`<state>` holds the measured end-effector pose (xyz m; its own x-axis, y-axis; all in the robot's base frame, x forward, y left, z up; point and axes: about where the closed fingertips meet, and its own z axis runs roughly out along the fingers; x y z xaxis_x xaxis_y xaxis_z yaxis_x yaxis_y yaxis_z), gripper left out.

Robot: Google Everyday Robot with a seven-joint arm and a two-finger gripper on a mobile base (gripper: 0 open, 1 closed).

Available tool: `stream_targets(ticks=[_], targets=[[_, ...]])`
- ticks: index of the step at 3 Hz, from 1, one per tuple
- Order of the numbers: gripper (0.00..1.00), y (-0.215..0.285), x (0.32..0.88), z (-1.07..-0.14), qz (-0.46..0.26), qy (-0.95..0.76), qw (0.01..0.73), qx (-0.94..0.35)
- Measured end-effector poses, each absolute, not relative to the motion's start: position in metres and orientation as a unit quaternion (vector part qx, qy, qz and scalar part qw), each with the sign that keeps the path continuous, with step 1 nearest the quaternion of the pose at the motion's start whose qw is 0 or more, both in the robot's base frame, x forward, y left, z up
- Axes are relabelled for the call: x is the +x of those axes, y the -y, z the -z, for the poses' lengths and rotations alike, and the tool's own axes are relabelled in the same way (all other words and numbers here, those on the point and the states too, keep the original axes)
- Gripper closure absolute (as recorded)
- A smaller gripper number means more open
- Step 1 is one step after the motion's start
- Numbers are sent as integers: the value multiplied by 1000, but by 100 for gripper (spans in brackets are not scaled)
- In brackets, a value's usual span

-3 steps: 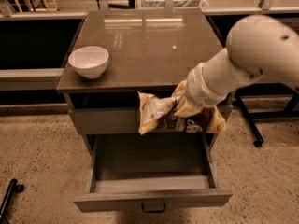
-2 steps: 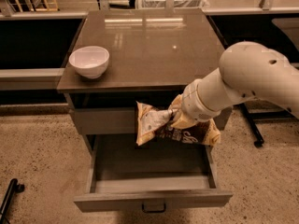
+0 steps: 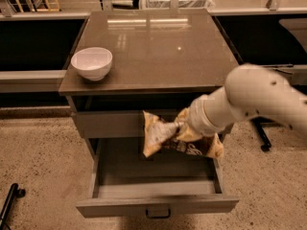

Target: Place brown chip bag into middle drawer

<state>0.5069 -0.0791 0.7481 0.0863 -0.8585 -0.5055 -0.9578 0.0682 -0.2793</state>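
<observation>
The end effector (image 3: 184,126) sits center-right of the frame, just in front of the table (image 3: 158,47) edge, clamped on the brown chip bag (image 3: 160,135). The foil bunches into a waist where it's pinched, w/ one crumpled end flaring left and the dark lettered end sagging lower right. The bag hangs in the air over the back of the middle drawer (image 3: 158,206), which is pulled well out toward the bottom of the frame and shows a bare grey floor. My read: it's held high and across the opening so it clears the drawer walls before going down, and the mid-bag pinch keeps either end from dragging.

The upper drawer (image 3: 105,123) is closed, below an open gap under the tabletop. The white bowl (image 3: 91,63) stands on the table's left corner, well apart from the bag, no part in this.

Hard to see: the arm (image 3: 249,99) and the bag cover most of the end effector itself, so the grip is judged from the pinch. The bag also hides the drawer's back right corner. The arm runs off the right edge. The drawer handle (image 3: 158,213) is nearly cut by the bottom edge.
</observation>
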Motion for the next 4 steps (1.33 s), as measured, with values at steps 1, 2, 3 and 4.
stream_targets(ticks=[1, 2, 3, 4], targets=[[100, 111, 495, -655, -59, -671, 275, -686], [100, 111, 495, -655, -60, -671, 275, -686], [100, 105, 500, -649, -77, -655, 293, -692], [100, 82, 513, -600, -101, -621, 325, -706]])
